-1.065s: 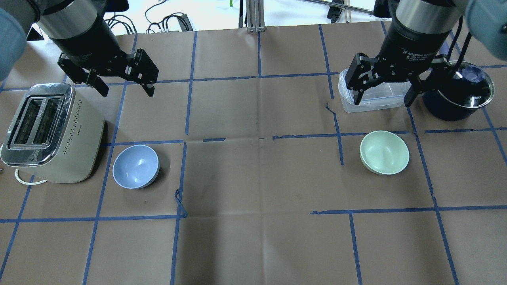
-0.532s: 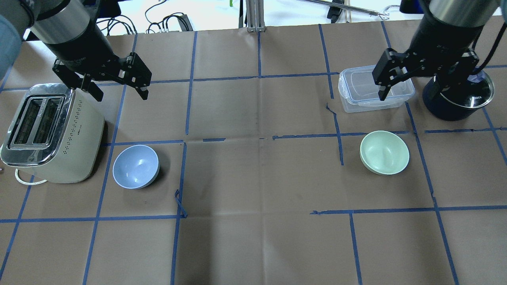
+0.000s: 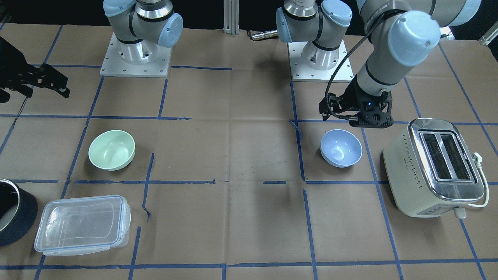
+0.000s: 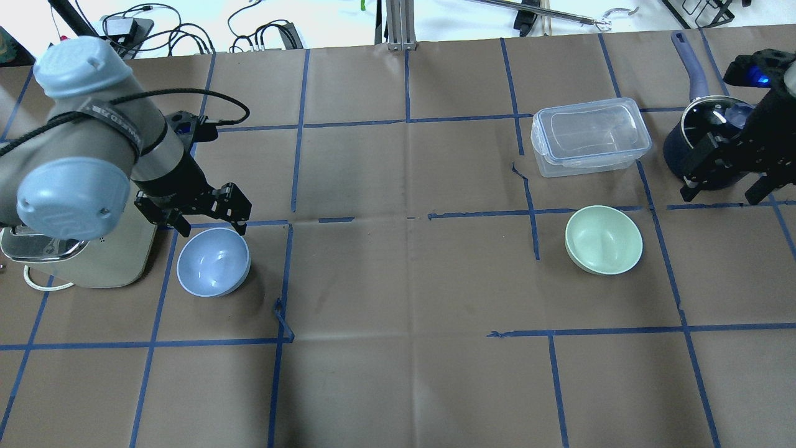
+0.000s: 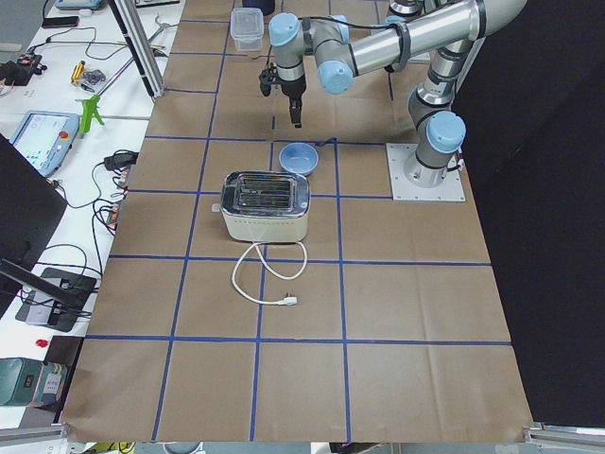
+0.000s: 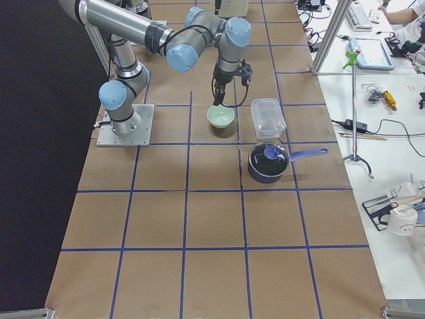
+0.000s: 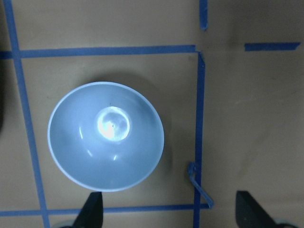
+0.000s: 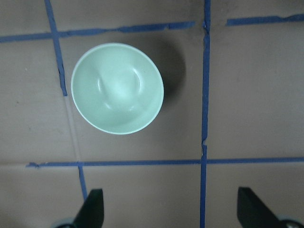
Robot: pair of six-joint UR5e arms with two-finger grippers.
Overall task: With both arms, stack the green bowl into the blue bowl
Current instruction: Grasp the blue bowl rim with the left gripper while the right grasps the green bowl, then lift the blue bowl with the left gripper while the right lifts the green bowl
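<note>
Since half a second ago the left arm (image 4: 93,143) has swung across, so that in the overhead view it now covers part of the toaster (image 4: 118,264), and the right gripper (image 4: 721,194) overlaps the dark pot (image 4: 675,149) rather than the clear lidded container (image 4: 591,137). On the taped brown table (image 4: 398,386) the toaster stands just beside the blue bowl (image 4: 212,261), which sits upright with the left gripper (image 4: 210,223) hanging above it, fingers spread wide. The green bowl (image 4: 603,239) sits well apart from the blue one, near the container; the right gripper, high up near it, is spread and empty.
</note>
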